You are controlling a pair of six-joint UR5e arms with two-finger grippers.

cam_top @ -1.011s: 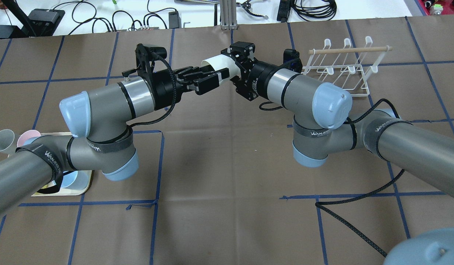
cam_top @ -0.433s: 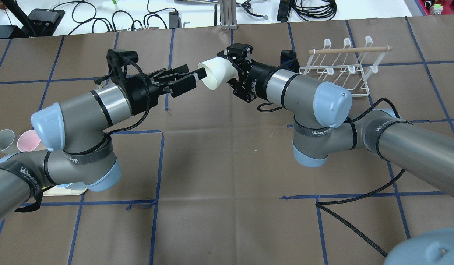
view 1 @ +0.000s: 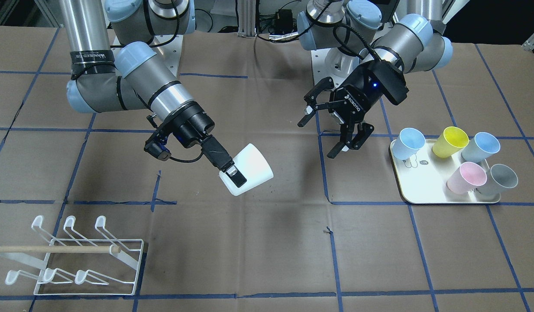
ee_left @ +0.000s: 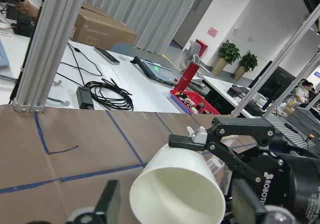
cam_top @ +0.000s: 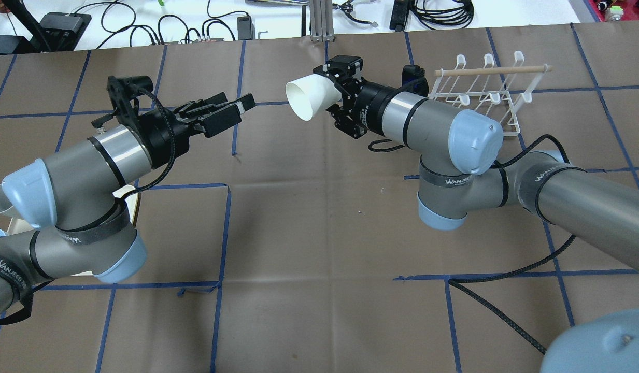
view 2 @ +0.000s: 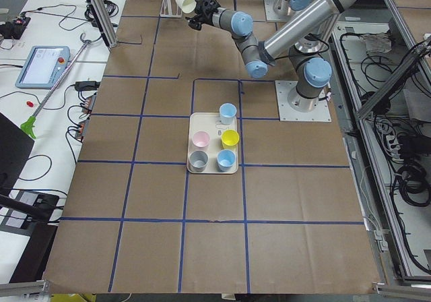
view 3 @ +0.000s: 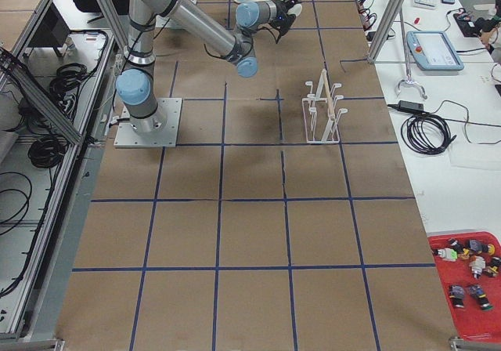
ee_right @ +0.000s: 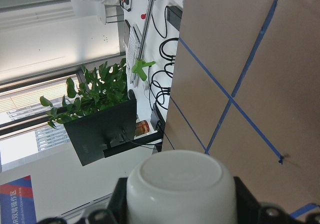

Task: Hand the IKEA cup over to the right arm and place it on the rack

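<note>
The white IKEA cup is held in the air on its side, mouth toward the left arm. My right gripper is shut on the cup's base end; in the front-facing view one finger lies along the cup. My left gripper is open and empty, a short way left of the cup's mouth, also seen in the front-facing view. The left wrist view looks into the cup. The right wrist view shows its base. The white wire rack stands behind the right arm, empty.
A cream tray with several coloured cups sits on the robot's left side, near the left arm's elbow. A black cable trails over the table under the right arm. Blue tape lines cross the brown table cover.
My left gripper has drawn back to the left, away from the cup, and stands open. The cup stays in my right gripper, which has turned slightly and raised the cup's mouth.
</note>
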